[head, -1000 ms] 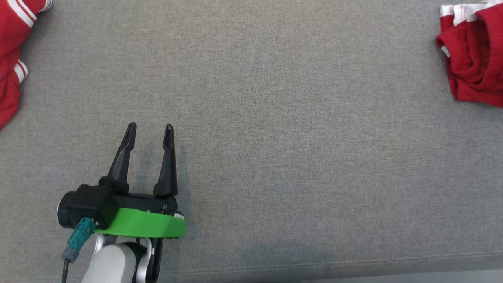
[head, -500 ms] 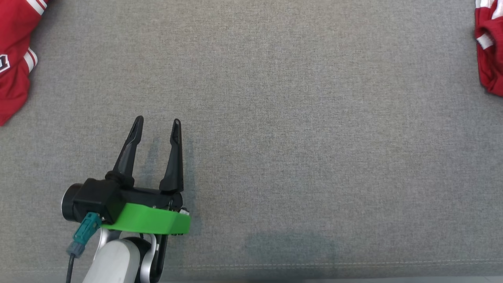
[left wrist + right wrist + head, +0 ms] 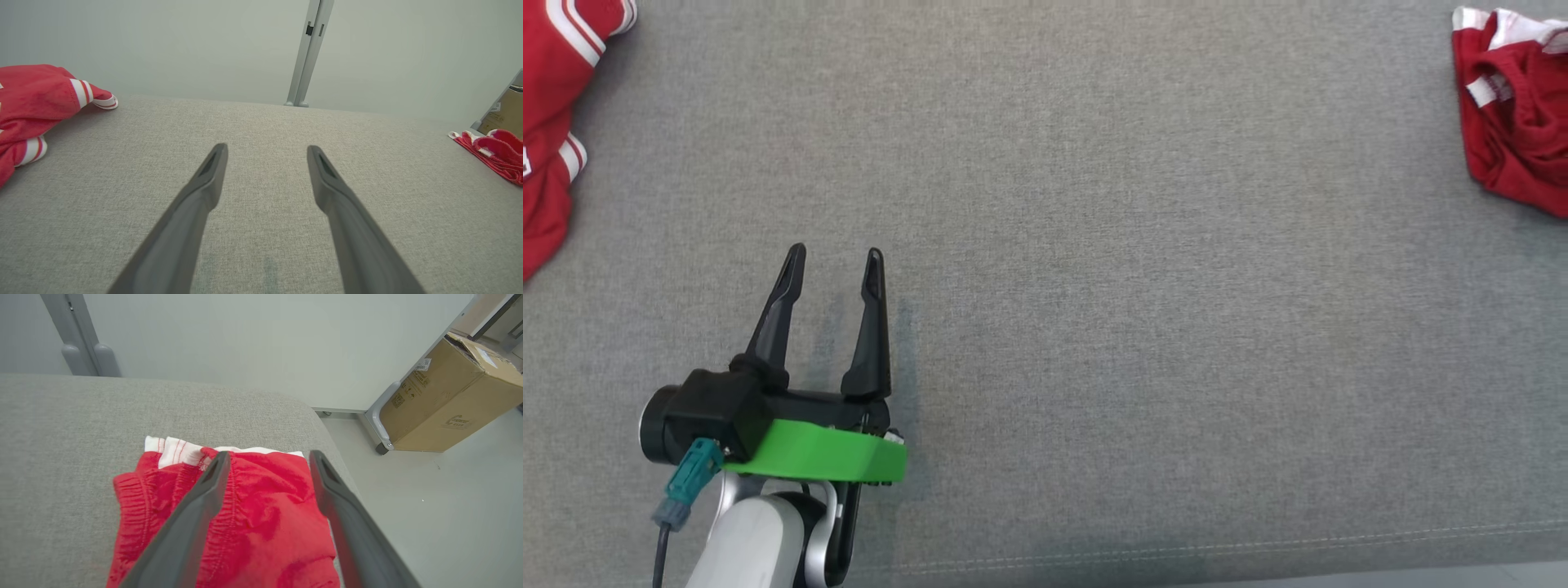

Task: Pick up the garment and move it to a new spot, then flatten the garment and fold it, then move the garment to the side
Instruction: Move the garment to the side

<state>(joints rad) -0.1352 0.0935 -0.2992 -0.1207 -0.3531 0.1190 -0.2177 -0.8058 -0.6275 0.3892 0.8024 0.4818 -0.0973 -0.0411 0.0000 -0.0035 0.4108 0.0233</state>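
The garment (image 3: 1515,139) is a red piece with white trim, lying bunched at the far right end of the grey padded surface (image 3: 1135,286). In the right wrist view the garment (image 3: 261,514) lies just under my right gripper (image 3: 270,455), whose fingers are spread open over it with nothing pinched between them. The left wrist view shows the garment (image 3: 496,153) far off to the right. My left gripper (image 3: 835,253) hovers open over bare fabric at the lower left, empty, and its own view shows the left gripper (image 3: 267,148) the same way.
A second red garment with white stripes (image 3: 547,98) lies at the left end, also in the left wrist view (image 3: 32,98). The surface drops off just right of the garment to a floor with a cardboard box (image 3: 445,396). A grey post (image 3: 308,53) stands behind.
The head view swayed sideways and came back. The garment at the right edge has changed shape, with its white trim lying differently. The left gripper stayed open in the same place.
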